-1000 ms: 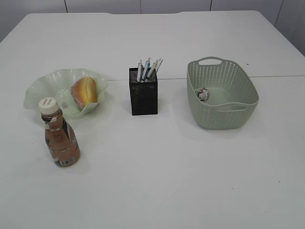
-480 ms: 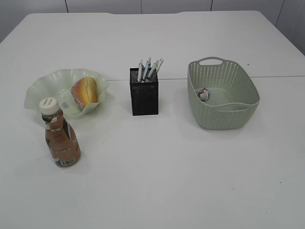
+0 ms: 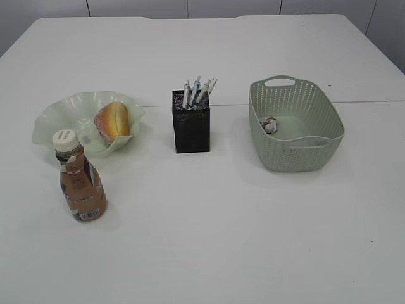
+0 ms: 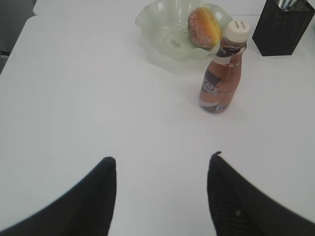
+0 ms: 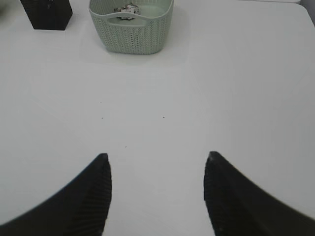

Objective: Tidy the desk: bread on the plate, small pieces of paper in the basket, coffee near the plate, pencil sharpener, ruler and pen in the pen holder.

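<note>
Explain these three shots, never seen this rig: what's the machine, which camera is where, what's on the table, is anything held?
It is a two-armed robot. One camera looks down at the white table from the front; the other two sit on the wrists, so the dark shapes at the bottom are the left pincer and right pincer. Both are open and hold nothing. On the table: a green plate with bread, a coffee bottle in front of it, a black pen holder with pens, and a basket with crumpled paper inside.
</note>
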